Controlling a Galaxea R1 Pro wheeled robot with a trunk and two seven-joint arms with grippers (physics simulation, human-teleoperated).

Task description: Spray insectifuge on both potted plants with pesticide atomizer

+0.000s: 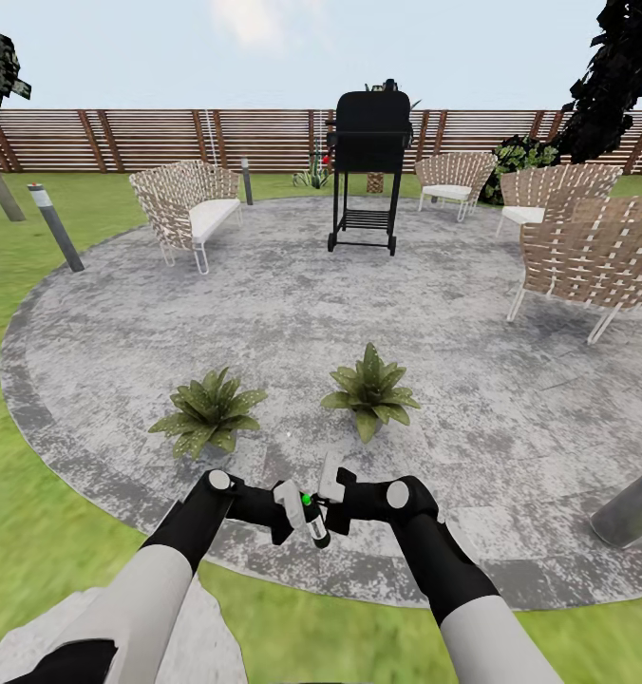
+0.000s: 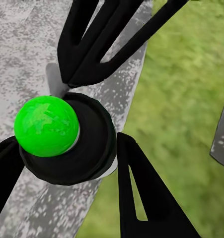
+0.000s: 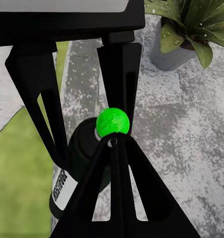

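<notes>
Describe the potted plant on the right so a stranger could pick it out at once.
Start at the round grey paved patio with the black grill at its far side. Near its front edge sit two low rosettes of olive-green leaves. The right potted plant stands nearly in line with the grill and slightly farther back than the left potted plant.

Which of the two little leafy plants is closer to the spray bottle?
The right-hand plant, in front of the black grill. It sits just beyond the bottle, while the other plant is off to the left.
</notes>
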